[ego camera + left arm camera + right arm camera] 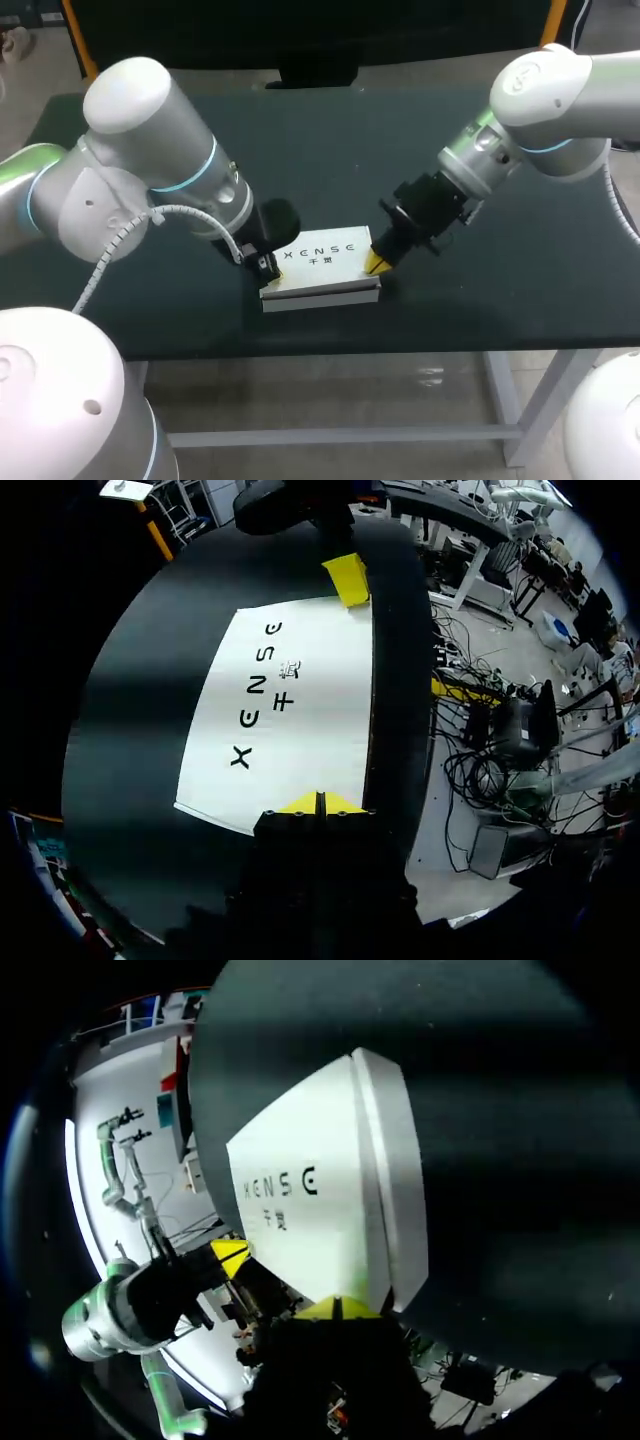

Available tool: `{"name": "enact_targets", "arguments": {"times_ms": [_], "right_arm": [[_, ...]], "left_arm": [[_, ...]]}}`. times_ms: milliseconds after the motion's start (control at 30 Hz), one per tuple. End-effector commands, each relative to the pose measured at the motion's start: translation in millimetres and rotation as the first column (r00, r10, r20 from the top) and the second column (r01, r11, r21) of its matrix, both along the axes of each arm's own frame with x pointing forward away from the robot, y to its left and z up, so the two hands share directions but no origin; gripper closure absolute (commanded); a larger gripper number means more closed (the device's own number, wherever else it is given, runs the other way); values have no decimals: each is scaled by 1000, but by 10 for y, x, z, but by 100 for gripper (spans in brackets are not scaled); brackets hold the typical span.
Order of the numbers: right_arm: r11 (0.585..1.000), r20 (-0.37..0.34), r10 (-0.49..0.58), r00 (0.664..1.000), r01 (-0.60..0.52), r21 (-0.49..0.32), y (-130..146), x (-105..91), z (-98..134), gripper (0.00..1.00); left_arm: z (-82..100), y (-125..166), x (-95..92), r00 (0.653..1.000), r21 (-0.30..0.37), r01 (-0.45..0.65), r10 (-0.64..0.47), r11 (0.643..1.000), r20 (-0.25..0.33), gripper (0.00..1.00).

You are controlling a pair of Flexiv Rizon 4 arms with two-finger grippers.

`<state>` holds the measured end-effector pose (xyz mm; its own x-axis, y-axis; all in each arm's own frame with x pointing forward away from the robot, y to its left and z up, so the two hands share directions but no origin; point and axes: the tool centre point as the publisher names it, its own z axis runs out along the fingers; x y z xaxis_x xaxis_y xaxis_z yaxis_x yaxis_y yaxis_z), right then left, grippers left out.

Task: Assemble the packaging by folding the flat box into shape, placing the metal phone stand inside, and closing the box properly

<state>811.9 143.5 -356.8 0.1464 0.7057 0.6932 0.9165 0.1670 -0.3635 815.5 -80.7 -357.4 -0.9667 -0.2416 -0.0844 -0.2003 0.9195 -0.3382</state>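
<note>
Dark counter (480, 300) is carrying the work. Left arm (130, 180) and right arm (545, 95) are leaning in from the frame's sides. White box (322, 268) is lying lower centre, seemingly folded and lidded; no stand is showing. Left tool (318, 802) and right tool (378, 262), tips pinched together and empty, are meeting opposite box ends, probably bracing it square.

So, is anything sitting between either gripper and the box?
Nothing visible does. The left gripper and the right gripper each sit right at opposite ends of the white box, tips closed together at its edge.
</note>
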Motion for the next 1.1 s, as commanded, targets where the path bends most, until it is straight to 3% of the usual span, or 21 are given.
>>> {"name": "enact_targets", "arguments": {"times_ms": [33,900,1100], "right_arm": [[1000,-1,0,1000,0,-3,18,2,-27,100],[1000,-64,-6,998,8,23,28,32,-333,100],[1000,-40,-10,999,12,28,9,9,-237,100]], "left_arm": [[-38,-30,-6,1000,9,1,-1,1000,-4,100],[-252,-2,-16,999,21,-26,27,999,-40,100],[-193,19,-54,999,11,-30,31,999,-24,100]]}}
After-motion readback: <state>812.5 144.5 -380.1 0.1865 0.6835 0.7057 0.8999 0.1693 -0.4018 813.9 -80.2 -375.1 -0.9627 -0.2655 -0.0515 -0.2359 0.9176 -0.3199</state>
